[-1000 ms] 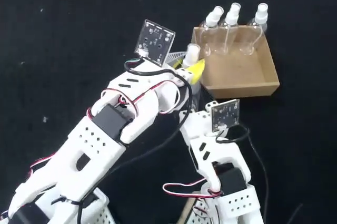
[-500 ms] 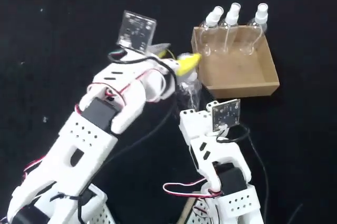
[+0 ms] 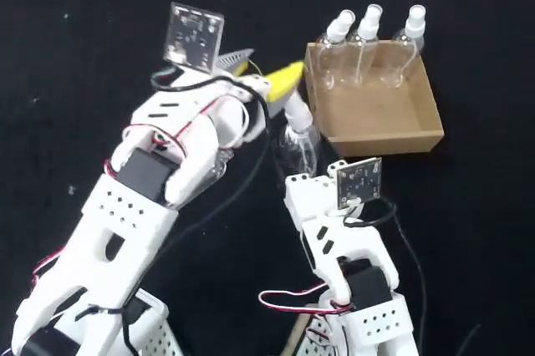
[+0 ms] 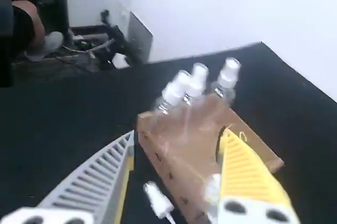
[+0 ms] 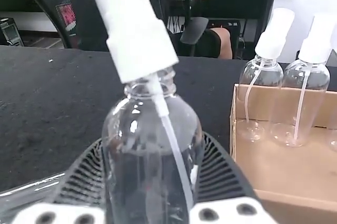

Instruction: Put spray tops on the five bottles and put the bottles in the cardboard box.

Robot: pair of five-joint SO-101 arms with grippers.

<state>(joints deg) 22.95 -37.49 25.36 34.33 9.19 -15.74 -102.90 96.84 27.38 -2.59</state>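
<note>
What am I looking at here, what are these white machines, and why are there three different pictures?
These are two small white robot arms side by side at a black table. One picture looks down on everything from a fixed camera above. The other two come from little cameras on each arm's wrist, so you look along that arm's pincer. The right pincer is shut on a clear bottle. Its white spray top sits tilted on the neck, not seated straight. The left pincer is open and holds nothing, up beside that bottle's top. Next to them stands a cardboard box with three bottles along its far wall, each with a spray top on.
</note>
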